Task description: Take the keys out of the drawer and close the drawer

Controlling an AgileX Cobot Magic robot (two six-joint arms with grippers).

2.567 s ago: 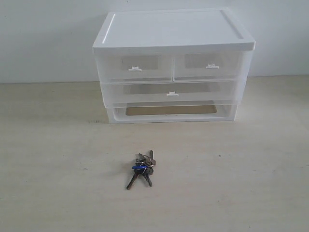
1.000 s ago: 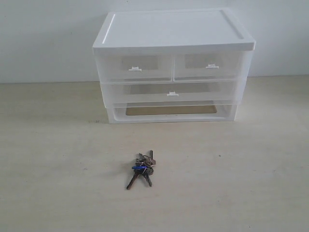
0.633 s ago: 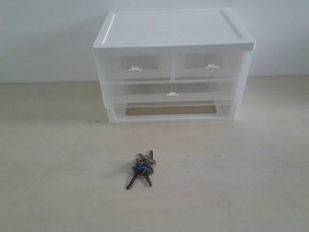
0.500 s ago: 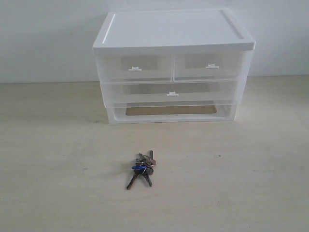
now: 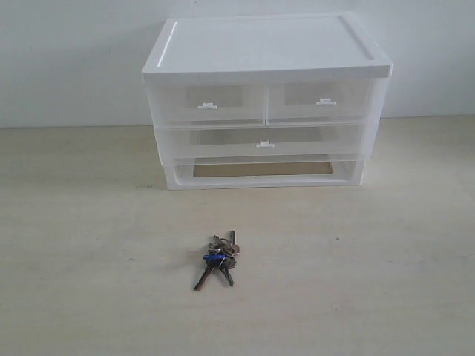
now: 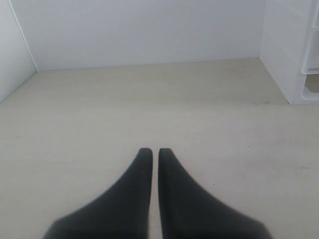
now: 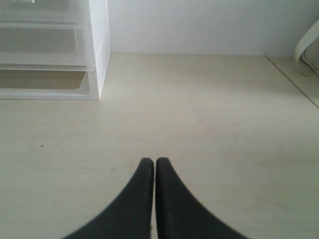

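Note:
The keys (image 5: 217, 258), a dark bunch with a blue tag, lie on the pale table in front of the cabinet, outside any drawer. The full-width translucent drawer (image 5: 263, 142) with its centre tab sits pushed in, flush with the cabinet front. Neither arm shows in the exterior view. My left gripper (image 6: 151, 151) is shut with nothing held, hovering over bare table with the cabinet's side at the view's edge. My right gripper (image 7: 154, 161) is shut too and holds nothing; the cabinet's corner (image 7: 97, 59) lies ahead of it.
The white cabinet (image 5: 266, 52) stands against the back wall, with two half-width drawers (image 5: 208, 104) (image 5: 320, 100) on top and an open slot without a handle (image 5: 263, 172) at the bottom. A white curved object (image 7: 306, 50) sits at the table's far edge.

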